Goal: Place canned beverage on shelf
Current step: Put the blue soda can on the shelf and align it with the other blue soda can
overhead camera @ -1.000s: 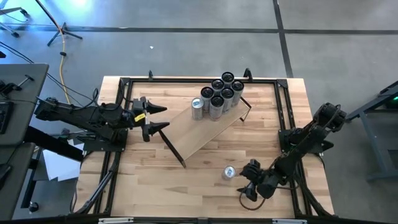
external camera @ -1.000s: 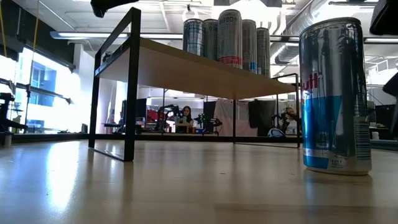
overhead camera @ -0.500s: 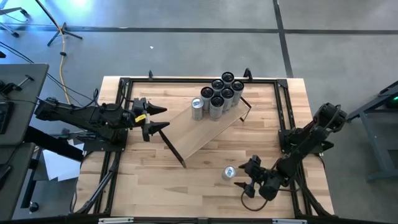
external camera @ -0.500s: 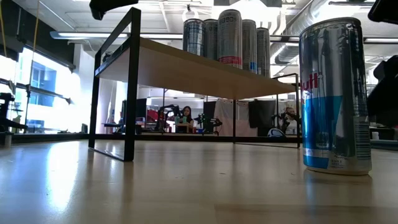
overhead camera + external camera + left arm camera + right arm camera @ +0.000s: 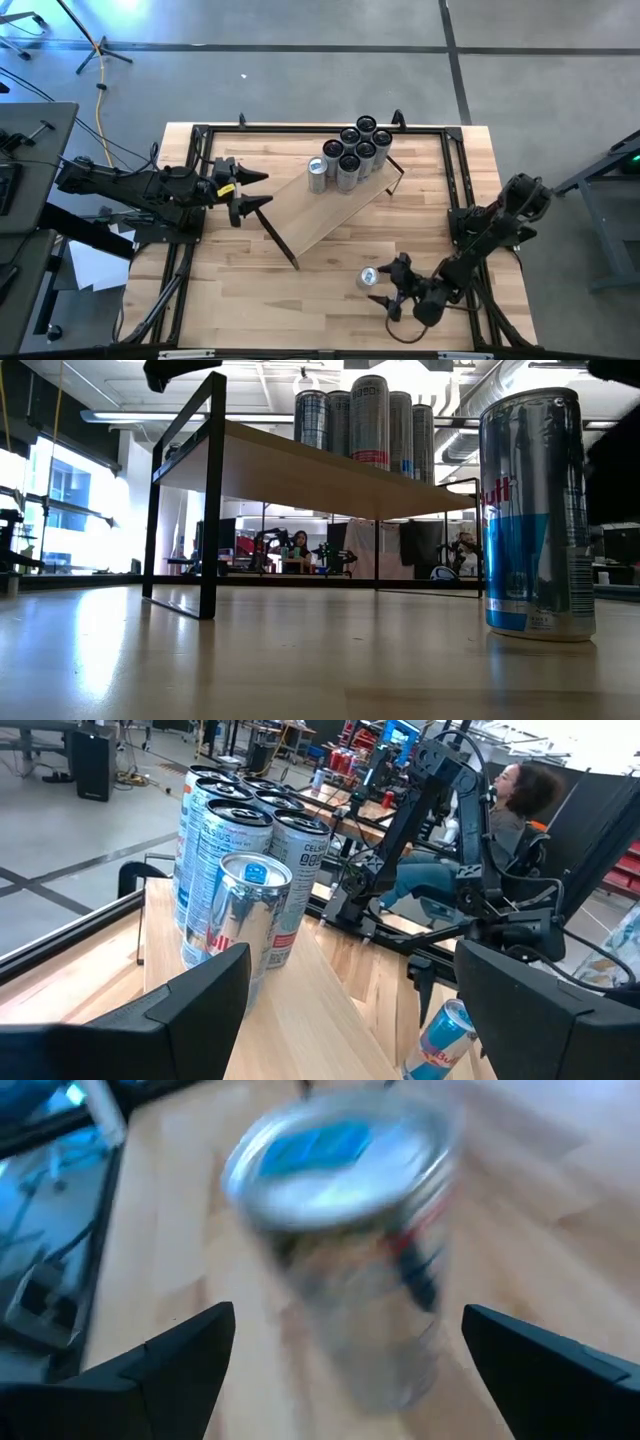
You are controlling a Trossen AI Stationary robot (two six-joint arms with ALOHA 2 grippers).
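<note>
On the shelf (image 5: 335, 205) stand seven cans (image 5: 350, 155); the spread-fingered right gripper (image 5: 392, 288) nears a lone can (image 5: 369, 277).

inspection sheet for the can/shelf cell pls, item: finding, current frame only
Surface: striped wood tabletop, black frame round its edge.
Shelf: pale board on black brackets, set diagonally mid-table.
Cans on shelf: seven upright, clustered at its far end.
Loose can: silver and blue, upright on the tabletop near the front right, not gripped.
Clutter: nothing seen on the table.
Right gripper: open, right beside the loose can, fingers either side of it in the right wrist view.
Left gripper: open, empty, at the shelf's left end.
Cables: yellow cord on the floor, far left.
Surroundings: seated person beyond the table.
</note>
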